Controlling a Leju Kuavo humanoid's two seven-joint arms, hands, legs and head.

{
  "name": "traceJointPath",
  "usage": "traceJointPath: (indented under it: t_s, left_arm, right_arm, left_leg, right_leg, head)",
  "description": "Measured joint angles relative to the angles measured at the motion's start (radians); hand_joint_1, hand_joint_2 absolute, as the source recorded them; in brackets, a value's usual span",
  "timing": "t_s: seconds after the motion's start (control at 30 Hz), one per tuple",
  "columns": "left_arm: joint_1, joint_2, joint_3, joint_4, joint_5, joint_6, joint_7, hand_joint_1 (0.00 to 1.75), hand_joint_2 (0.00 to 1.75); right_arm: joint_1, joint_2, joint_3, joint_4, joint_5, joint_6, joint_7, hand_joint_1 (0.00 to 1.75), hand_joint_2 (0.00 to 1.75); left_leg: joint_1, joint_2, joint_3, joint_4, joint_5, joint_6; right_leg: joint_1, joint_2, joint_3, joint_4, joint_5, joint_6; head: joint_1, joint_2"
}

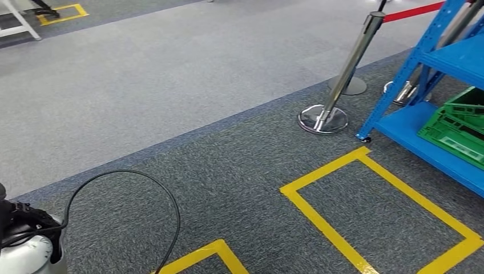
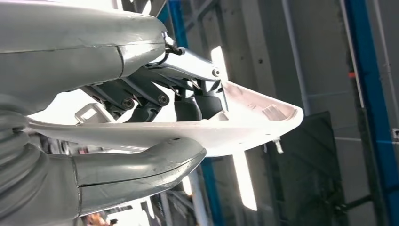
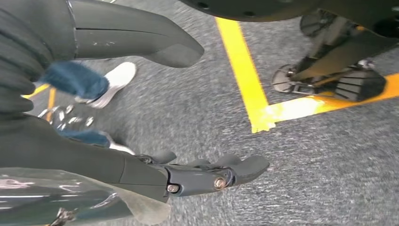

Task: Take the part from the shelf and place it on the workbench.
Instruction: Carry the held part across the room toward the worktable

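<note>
We see the part (image 2: 244, 127), a white, glossy, curved plastic shell. It stretches across the middle of the left wrist frame, held in our left hand (image 2: 141, 117).

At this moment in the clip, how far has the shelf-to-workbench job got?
Pickup looks done: the left hand grips a white part. The blue shelf stands at the head view's right edge, over floor tape. The right hand hangs open above carpet. Placing remains; no workbench is visible.
</note>
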Motion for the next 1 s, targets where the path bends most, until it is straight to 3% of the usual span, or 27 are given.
traceJointPath:
  t_s: [0.03, 0.07, 0.1, 0.17, 0.23, 0.3, 0.33, 0.4, 0.47, 0.5, 0.53, 0.57, 0.6, 0.67, 0.73, 0.77, 0.8, 0.83, 0.9, 0.97, 1.0]
  left_arm:
    - [0.005, 0.007, -0.001, 0.001, -0.001, -0.004, 0.000, 1.75, 1.75]
    - [0.010, 0.015, -0.003, 0.002, -0.002, -0.008, 0.000, 1.75, 1.75]
    - [0.015, 0.021, -0.004, 0.002, -0.002, -0.012, 0.000, 1.75, 1.75]
    - [0.020, 0.030, -0.007, 0.002, -0.002, -0.018, 0.000, 1.75, 1.75]
    - [0.023, 0.036, -0.009, 0.002, -0.003, -0.020, 0.000, 1.75, 1.75]
    - [0.027, 0.041, -0.010, 0.002, -0.004, -0.021, 0.000, 1.75, 1.75]
    - [0.029, 0.043, -0.010, 0.001, -0.004, -0.021, 0.000, 1.75, 1.75]
    - [0.031, 0.045, -0.011, 0.001, -0.004, -0.021, 0.000, 1.75, 1.75]
    - [0.032, 0.046, -0.013, 0.002, -0.005, -0.022, 0.000, 1.75, 1.75]
    - [0.033, 0.047, -0.013, 0.002, -0.005, -0.022, 0.000, 1.75, 1.75]
    - [0.034, 0.047, -0.013, 0.002, -0.005, -0.022, 0.000, 1.75, 1.75]
    - [0.035, 0.048, -0.013, 0.002, -0.005, -0.022, 0.000, 1.75, 1.75]
    - [0.035, 0.048, -0.013, 0.002, -0.005, -0.022, 0.000, 1.75, 1.75]
    - [0.035, 0.050, -0.013, 0.002, -0.005, -0.022, 0.000, 1.75, 1.75]
    - [0.035, 0.051, -0.013, 0.002, -0.005, -0.022, 0.000, 1.75, 1.75]
    - [0.036, 0.051, -0.013, 0.002, -0.005, -0.022, 0.000, 1.75, 1.75]
    - [0.037, 0.052, -0.014, 0.002, -0.005, -0.022, 0.000, 1.75, 1.75]
    - [0.038, 0.053, -0.014, 0.002, -0.003, -0.021, 0.000, 1.75, 1.75]
    - [0.033, 0.059, -0.016, 0.003, 0.006, -0.014, 0.000, 1.75, 1.75]
    - [0.027, 0.070, -0.023, 0.007, 0.020, -0.006, 0.000, 1.75, 1.75]
    - [0.026, 0.075, -0.027, 0.011, 0.027, -0.003, 0.000, 1.75, 1.75]
  right_arm:
    - [0.002, -0.001, 0.001, 0.000, 0.006, 0.000, 0.005, 0.00, 1.75]
    - [0.002, -0.002, 0.002, 0.000, 0.011, 0.000, 0.010, 0.00, 1.75]
    - [0.002, -0.002, 0.003, 0.000, 0.015, 0.000, 0.014, 0.00, 1.75]
    - [0.002, -0.002, 0.007, 0.000, 0.019, 0.000, 0.018, 0.00, 1.75]
    - [0.002, -0.002, 0.012, 0.000, 0.020, 0.000, 0.018, 0.00, 1.75]
    - [0.000, -0.002, 0.016, 0.000, 0.020, -0.001, 0.019, 0.00, 1.75]
    - [-0.002, -0.003, 0.017, 0.000, 0.020, -0.001, 0.019, 0.00, 1.75]
    - [-0.004, -0.004, 0.018, 0.000, 0.020, -0.001, 0.019, 0.00, 1.75]
    - [-0.002, -0.005, 0.018, 0.000, 0.020, 0.000, 0.019, 0.00, 1.75]
    - [0.000, -0.005, 0.019, 0.000, 0.021, 0.000, 0.019, 0.00, 1.75]
    - [0.003, -0.006, 0.019, 0.000, 0.021, 0.000, 0.020, 0.00, 1.75]
    - [0.005, -0.006, 0.019, 0.000, 0.021, 0.000, 0.020, 0.00, 1.75]
    - [0.005, -0.007, 0.019, 0.000, 0.021, 0.000, 0.020, 0.00, 1.75]
    - [0.005, -0.009, 0.019, 0.000, 0.020, -0.001, 0.020, 0.00, 1.75]
    - [0.004, -0.010, 0.019, 0.000, 0.020, -0.001, 0.020, 0.00, 1.75]
    - [0.004, -0.010, 0.019, 0.000, 0.021, 0.000, 0.020, 0.00, 1.75]
    - [0.003, -0.010, 0.019, 0.000, 0.021, 0.000, 0.020, 0.00, 1.75]
    - [0.003, -0.010, 0.019, 0.000, 0.021, 0.000, 0.021, 0.00, 1.75]
    - [0.002, -0.010, 0.019, 0.000, 0.024, -0.001, 0.025, 0.00, 1.75]
    - [0.004, -0.011, 0.019, 0.000, 0.029, -0.005, 0.038, 0.00, 1.75]
    - [0.005, -0.011, 0.019, 0.000, 0.032, -0.007, 0.047, 0.00, 1.75]
  left_leg:
    - [0.002, 0.003, -0.010, 0.023, -0.001, -0.001]
    - [0.003, 0.006, -0.002, 0.008, 0.016, -0.001]
    - [0.003, 0.014, 0.025, -0.044, 0.048, 0.002]
    - [-0.005, 0.056, 0.095, -0.180, 0.101, 0.013]
    - [-0.017, 0.084, 0.125, -0.248, 0.111, 0.026]
    - [-0.021, 0.066, 0.125, -0.256, 0.111, 0.040]
    - [-0.019, 0.054, 0.128, -0.263, 0.114, 0.047]
    - [-0.013, 0.032, 0.136, -0.276, 0.120, 0.060]
    - [-0.012, 0.010, 0.137, -0.278, 0.121, 0.065]
    - [-0.013, -0.005, 0.137, -0.277, 0.121, 0.066]
    - [-0.014, -0.020, 0.138, -0.277, 0.120, 0.066]
    - [-0.014, -0.036, 0.139, -0.276, 0.120, 0.066]
    - [-0.014, -0.052, 0.141, -0.274, 0.119, 0.065]
    - [-0.013, -0.080, 0.141, -0.267, 0.114, 0.059]
    - [-0.011, -0.105, 0.135, -0.259, 0.111, 0.049]
    - [-0.009, -0.117, 0.131, -0.258, 0.112, 0.043]
    - [-0.007, -0.129, 0.129, -0.258, 0.114, 0.037]
    - [-0.006, -0.126, 0.127, -0.256, 0.113, 0.032]
    - [-0.008, -0.077, 0.107, -0.212, 0.087, 0.023]
    - [-0.005, -0.016, 0.053, -0.097, 0.029, 0.013]
    - [-0.002, -0.004, 0.022, -0.032, 0.003, 0.010]
  right_leg:
    - [0.001, -0.016, 0.001, 0.000, -0.002, 0.000]
    - [0.002, -0.031, 0.003, 0.000, -0.004, 0.000]
    - [0.002, -0.044, 0.007, 0.000, -0.006, 0.001]
    - [0.005, -0.068, 0.014, 0.000, -0.013, 0.007]
    - [0.008, -0.089, 0.019, -0.003, -0.018, 0.016]
    - [0.008, -0.108, 0.025, -0.008, -0.021, 0.028]
    - [0.007, -0.101, 0.027, -0.006, -0.027, 0.033]
    - [0.004, -0.048, 0.006, 0.046, -0.062, 0.038]
    - [0.004, 0.006, -0.059, 0.174, -0.121, 0.037]
    - [0.004, 0.015, -0.095, 0.237, -0.140, 0.037]
    - [0.005, 0.018, -0.120, 0.271, -0.141, 0.037]
    - [0.005, 0.019, -0.126, 0.266, -0.120, 0.036]
    - [0.005, 0.024, -0.113, 0.221, -0.081, 0.035]
    - [0.000, 0.063, -0.060, 0.083, -0.008, 0.034]
    - [-0.002, 0.099, -0.024, 0.008, 0.011, 0.031]
    - [-0.001, 0.102, -0.017, 0.003, 0.006, 0.028]
    - [0.000, 0.089, -0.013, 0.001, 0.008, 0.022]
    - [0.000, 0.076, -0.010, -0.001, 0.009, 0.016]
    - [-0.001, 0.048, -0.003, -0.006, 0.009, 0.004]
    - [0.002, 0.019, 0.002, -0.007, 0.005, -0.004]
    - [0.004, 0.004, 0.004, -0.007, 0.002, -0.006]
  head:
    - [0.000, 0.000]
    - [0.000, 0.000]
    - [0.000, 0.000]
    - [-0.001, 0.000]
    - [0.000, 0.000]
    - [0.000, 0.000]
    - [0.002, 0.000]
    - [0.006, 0.000]
    - [0.010, 0.000]
    - [0.011, 0.000]
    - [0.011, 0.000]
    - [0.011, 0.000]
    - [0.011, 0.000]
    - [0.012, 0.000]
    - [0.011, 0.000]
    - [0.011, 0.000]
    - [0.011, 0.000]
    - [0.011, 0.000]
    - [0.005, 0.000]
    - [-0.001, 0.000]
    - [-0.001, 0.000]
